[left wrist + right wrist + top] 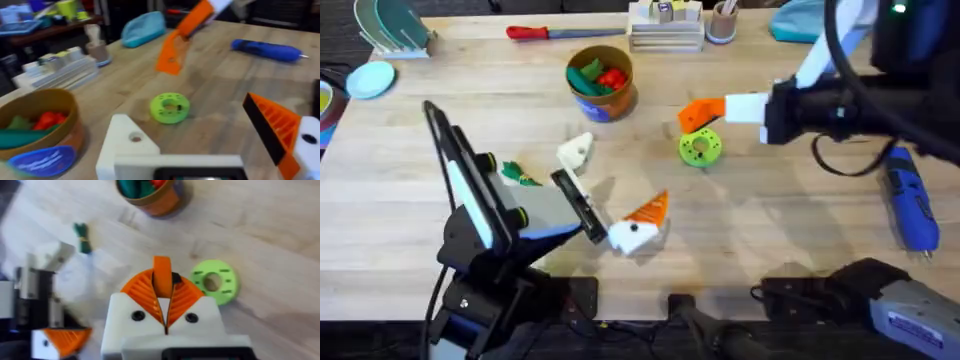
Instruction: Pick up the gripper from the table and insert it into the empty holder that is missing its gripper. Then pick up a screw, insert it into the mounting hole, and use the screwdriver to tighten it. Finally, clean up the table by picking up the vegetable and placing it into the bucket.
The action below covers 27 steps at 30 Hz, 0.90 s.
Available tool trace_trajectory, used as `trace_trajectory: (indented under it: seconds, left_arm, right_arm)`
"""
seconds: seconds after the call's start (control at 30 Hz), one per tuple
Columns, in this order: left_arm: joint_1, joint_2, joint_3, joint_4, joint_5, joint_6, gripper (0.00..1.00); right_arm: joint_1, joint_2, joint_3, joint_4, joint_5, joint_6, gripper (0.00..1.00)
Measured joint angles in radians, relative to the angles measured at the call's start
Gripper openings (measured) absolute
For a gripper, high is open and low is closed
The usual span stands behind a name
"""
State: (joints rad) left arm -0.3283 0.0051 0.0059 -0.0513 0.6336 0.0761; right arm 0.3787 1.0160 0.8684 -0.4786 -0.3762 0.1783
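Observation:
My right gripper is shut on the gripper, a small orange piece held above the table by the green disc. In the left wrist view this gripper hangs in the air. My left gripper stands wide open, one finger bare white with a hole, the other with an orange pad. The vegetable lies beside the left arm. The bucket holds red and green toys. The screwdriver lies at the far edge. I cannot make out a screw.
A blue power driver lies at the right. A stack of white trays and a cup stand at the back, with a teal pouch beside them. Bare wood lies between the disc and the front edge.

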Motion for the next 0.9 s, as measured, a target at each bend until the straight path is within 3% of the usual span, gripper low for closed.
trace_trajectory:
  seconds: [0.2, 0.47, 0.67, 0.9]
  left_arm:
    - [0.0, 0.0, 0.0, -0.005, 0.134, 0.0, 0.993]
    - [0.0, 0.0, 0.0, -0.009, 0.18, 0.0, 0.994]
    - [0.0, 0.0, 0.0, -0.009, 0.186, 0.0, 0.993]
    - [0.0, 0.0, 0.0, -0.009, 0.186, 0.0, 0.993]
  right_arm:
    - [-0.019, 0.181, 0.0, 0.101, -0.347, 0.091, 0.009]
    - [0.004, 0.406, 0.0, 0.223, -0.691, 0.2, 0.009]
    - [0.005, 0.478, 0.0, 0.265, -0.828, 0.253, 0.009]
    - [0.005, 0.481, 0.0, 0.332, -0.884, 0.302, 0.009]
